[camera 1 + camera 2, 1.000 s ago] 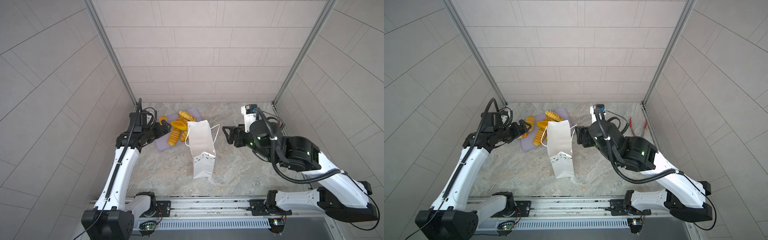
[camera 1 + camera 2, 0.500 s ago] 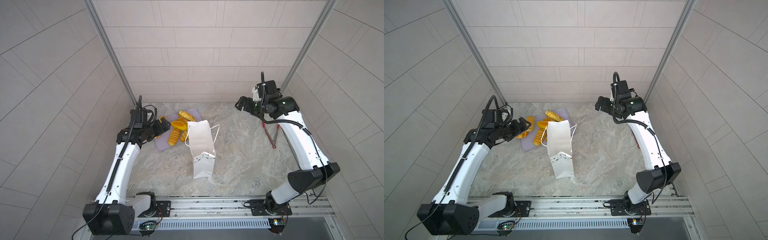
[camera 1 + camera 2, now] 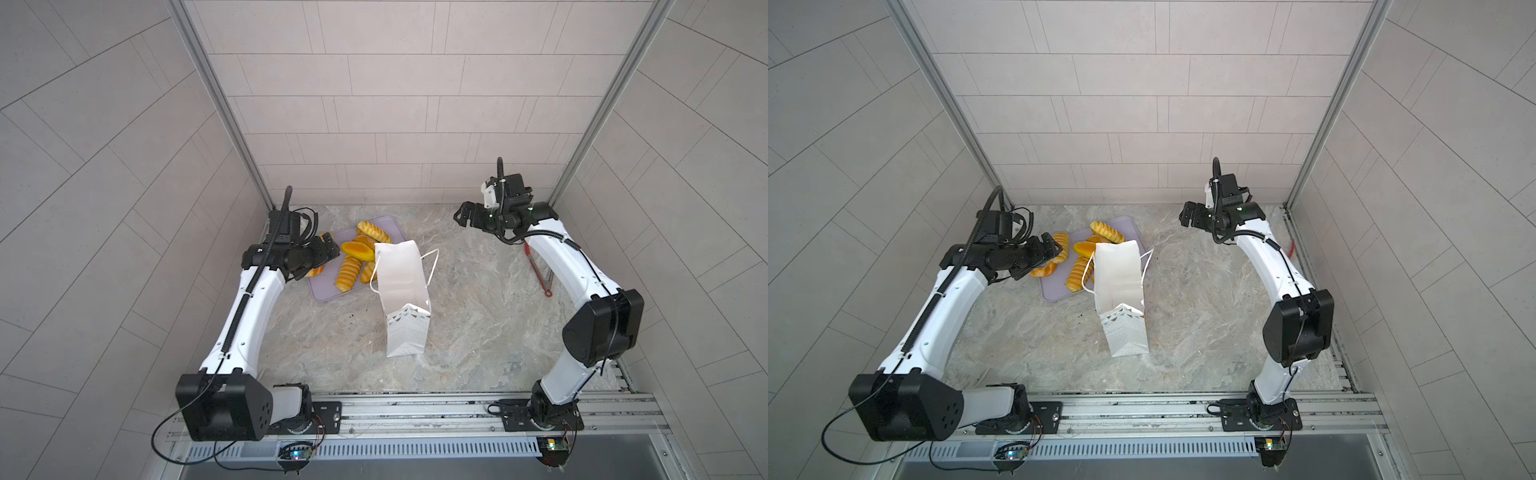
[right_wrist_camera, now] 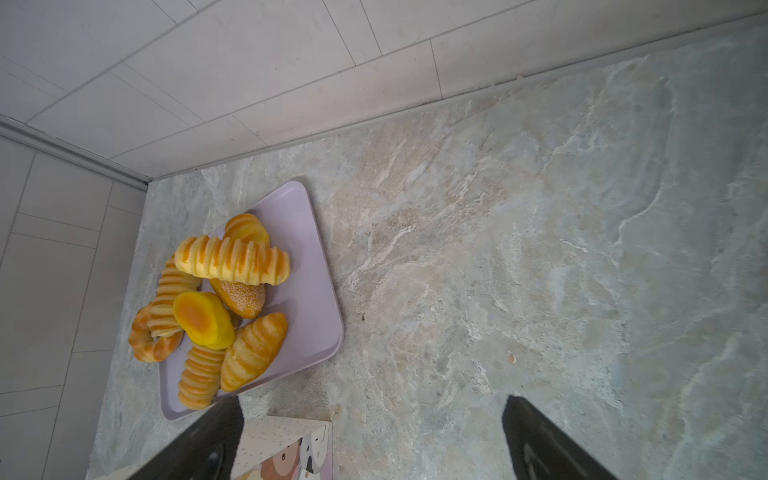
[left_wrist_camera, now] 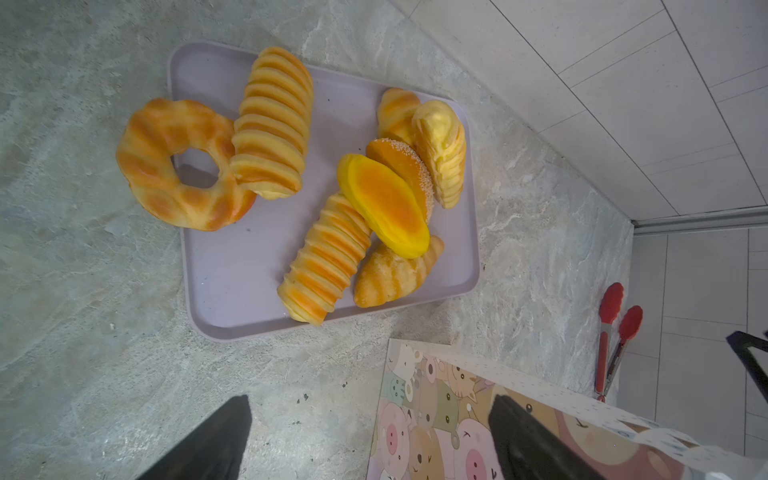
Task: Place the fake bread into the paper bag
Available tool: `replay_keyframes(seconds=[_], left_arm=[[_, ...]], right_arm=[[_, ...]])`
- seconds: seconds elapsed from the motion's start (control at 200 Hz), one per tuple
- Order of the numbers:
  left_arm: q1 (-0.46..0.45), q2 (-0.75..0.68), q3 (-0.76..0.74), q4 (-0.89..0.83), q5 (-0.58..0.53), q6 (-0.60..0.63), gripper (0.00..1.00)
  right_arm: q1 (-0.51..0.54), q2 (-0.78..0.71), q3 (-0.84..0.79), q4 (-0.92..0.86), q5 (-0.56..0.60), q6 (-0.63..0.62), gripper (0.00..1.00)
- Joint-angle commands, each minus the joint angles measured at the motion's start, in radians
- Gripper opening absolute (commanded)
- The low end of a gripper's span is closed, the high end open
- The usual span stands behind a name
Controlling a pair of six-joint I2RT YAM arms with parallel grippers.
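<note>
You are at the first pick. All the fake bread (image 5: 384, 205) in view lies heaped on the lilac tray (image 5: 232, 270), which sits on the table (image 3: 478, 299) just beside the paper bag (image 3: 401, 282), on its far side toward the left arm.

The left gripper (image 3: 330, 246) hovers over the tray edge farthest from the bag, jaws spread wide and empty. The right gripper (image 3: 460, 215) hangs well apart from the bag near the back wall, also wide open and holding nothing.

Next, I judge you should lower the left gripper onto one loose loaf, perhaps the ring pastry (image 5: 153, 141) overhanging the tray edge away from the bag. Close on it, lift it clear, and carry it over the bag's mouth.

In both top views the bag hides the tray corner nearest it and part of the heap. Its mouth gapes open, but its inside is only partly seen, so you cannot tell whether it holds anything. The red-tipped tongs (image 5: 606, 345), well beyond the bag, are partly covered by the right arm in a top view.
</note>
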Motion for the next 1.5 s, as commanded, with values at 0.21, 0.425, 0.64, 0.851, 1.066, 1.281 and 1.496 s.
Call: replay_keyframes(seconds=[0.21,0.425,0.64,0.851,1.066,1.281,1.496], left_arm=[[0.029,0.004,-0.031,0.000,-0.071,0.005,0.96],[0.029,-0.002,-0.054,0.004,-0.096,-0.012,0.96],[0.029,-0.020,-0.091,0.005,-0.093,-0.028,0.96],[0.028,-0.033,-0.117,0.004,-0.090,-0.030,0.96],[0.030,-0.035,-0.119,0.000,-0.084,-0.030,0.96],[0.029,-0.031,-0.116,-0.001,-0.080,-0.029,0.96],[0.029,-0.028,-0.114,0.000,-0.079,-0.029,0.96]], right_arm=[[0.060,0.202,0.080,0.088,-0.021,-0.097,0.51],[0.127,0.358,0.196,0.042,-0.017,-0.141,0.42],[0.170,0.485,0.291,0.032,-0.032,-0.143,0.37],[0.203,0.568,0.353,0.021,-0.012,-0.144,0.33],[0.212,0.641,0.418,0.000,0.010,-0.129,0.29],[0.217,0.699,0.479,-0.017,0.010,-0.118,0.29],[0.219,0.752,0.538,-0.041,0.016,-0.108,0.30]])
